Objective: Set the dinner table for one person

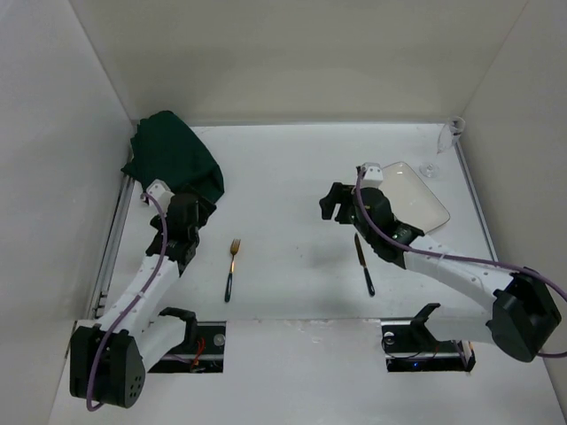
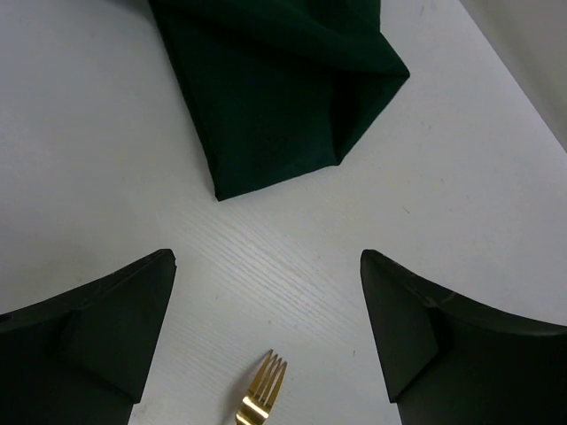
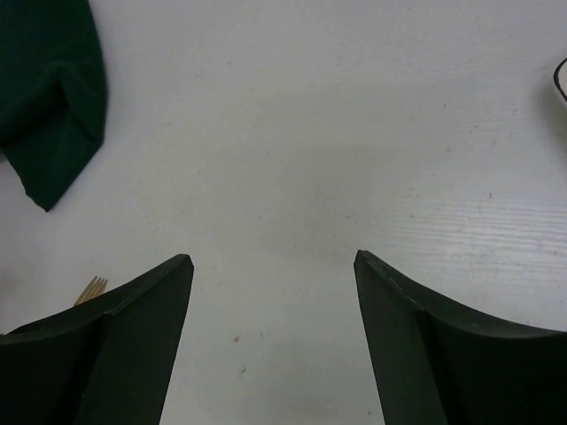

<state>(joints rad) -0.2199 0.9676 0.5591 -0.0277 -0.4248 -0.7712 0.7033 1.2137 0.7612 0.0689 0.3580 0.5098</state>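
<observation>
The white dinner table (image 1: 292, 168) carries a crumpled dark green cloth (image 1: 173, 159) at the back left. A fork (image 1: 231, 268) with gold tines and a dark handle lies near the left arm, and a dark knife (image 1: 364, 264) lies beside the right arm. A white rectangular plate (image 1: 412, 195) lies at the back right. My left gripper (image 1: 197, 212) hovers open and empty at the cloth's near corner (image 2: 275, 88), with the fork tines (image 2: 260, 394) below it. My right gripper (image 1: 330, 205) is open and empty over bare table (image 3: 283, 133), left of the plate.
A clear glass (image 1: 453, 133) stands at the far right corner, with its round foot by the plate. White walls close in the table on three sides. The cloth (image 3: 49, 97) and fork tips (image 3: 90, 289) show at the left of the right wrist view.
</observation>
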